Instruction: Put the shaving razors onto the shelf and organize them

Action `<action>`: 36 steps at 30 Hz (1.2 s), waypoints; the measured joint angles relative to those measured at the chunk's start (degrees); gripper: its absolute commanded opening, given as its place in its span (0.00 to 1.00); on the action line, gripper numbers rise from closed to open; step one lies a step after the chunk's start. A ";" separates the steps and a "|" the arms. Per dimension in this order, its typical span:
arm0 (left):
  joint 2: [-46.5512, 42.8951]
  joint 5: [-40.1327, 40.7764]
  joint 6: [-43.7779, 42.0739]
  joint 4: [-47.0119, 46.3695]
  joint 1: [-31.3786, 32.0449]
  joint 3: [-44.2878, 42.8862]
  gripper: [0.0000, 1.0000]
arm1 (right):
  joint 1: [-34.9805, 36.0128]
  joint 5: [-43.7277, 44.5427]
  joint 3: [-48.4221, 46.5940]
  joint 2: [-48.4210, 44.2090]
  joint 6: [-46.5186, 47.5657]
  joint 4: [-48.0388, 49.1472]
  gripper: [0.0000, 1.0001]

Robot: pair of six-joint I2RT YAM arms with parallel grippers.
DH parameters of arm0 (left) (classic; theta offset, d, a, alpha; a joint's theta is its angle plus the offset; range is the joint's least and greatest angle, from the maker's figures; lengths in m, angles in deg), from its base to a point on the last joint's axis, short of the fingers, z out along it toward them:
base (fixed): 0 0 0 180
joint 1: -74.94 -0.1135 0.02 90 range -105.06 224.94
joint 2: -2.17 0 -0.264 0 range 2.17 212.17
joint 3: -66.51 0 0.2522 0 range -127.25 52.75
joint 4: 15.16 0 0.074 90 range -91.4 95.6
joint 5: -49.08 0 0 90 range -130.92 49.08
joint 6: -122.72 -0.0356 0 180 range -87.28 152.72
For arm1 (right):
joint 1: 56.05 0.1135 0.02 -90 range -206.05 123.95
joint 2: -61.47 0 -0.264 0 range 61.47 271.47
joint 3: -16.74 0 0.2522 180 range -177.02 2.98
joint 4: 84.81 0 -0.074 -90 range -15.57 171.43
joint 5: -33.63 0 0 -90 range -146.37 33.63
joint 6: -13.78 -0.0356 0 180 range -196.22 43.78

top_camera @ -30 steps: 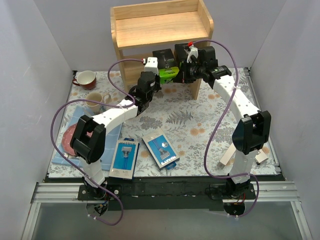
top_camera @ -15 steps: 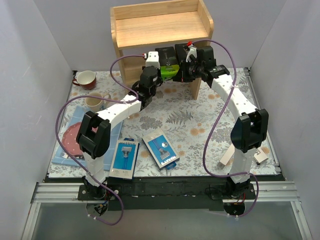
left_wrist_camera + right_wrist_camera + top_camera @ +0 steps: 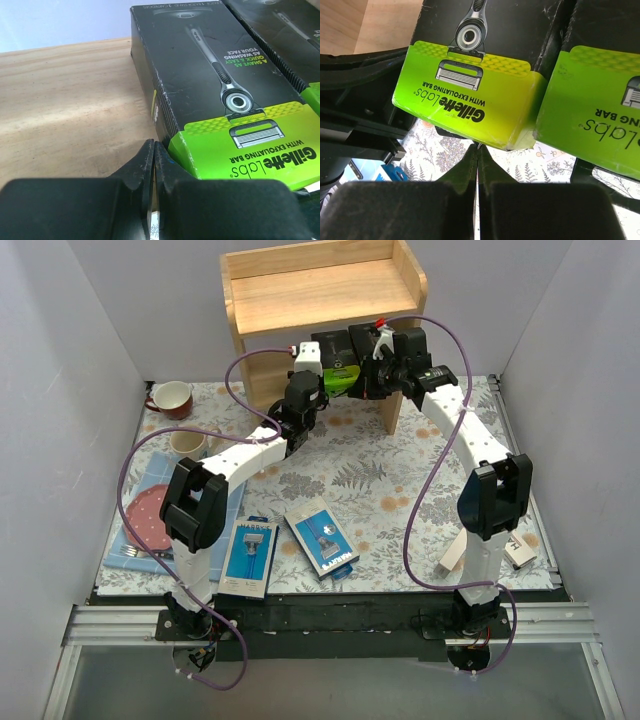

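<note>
Top external view has both arms stretched to the shelf at the worktop's far edge, wrists side by side at its lower tier. You look to be squaring up the two black boxes there; their green ends overhang the tier. Left fingers and right fingers are pressed together, holding nothing, tips at one box's front corners. Next, push straight back, gently. Blue packs wait by the near edge.

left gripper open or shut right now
Shut: the left gripper has its fingertips pressed together, nothing between them, beside the black razor box.
</note>
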 measured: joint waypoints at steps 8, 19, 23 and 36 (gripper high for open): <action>0.00 0.46 0.24 -0.11 0.17 -0.61 0.00 | -0.22 1.73 -1.95 1.09 0.13 -0.59 0.01; 0.20 1.05 0.44 -0.20 0.52 -1.51 0.00 | 0.33 7.89 -3.65 1.38 0.15 -3.08 0.01; 1.11 1.79 -0.24 -1.53 0.55 -2.14 0.01 | 0.50 8.96 -4.81 2.12 -0.46 -3.30 0.01; 4.72 4.26 -2.38 -4.04 0.52 -4.00 0.02 | 1.77 13.88 -6.01 2.60 -0.63 -3.58 0.23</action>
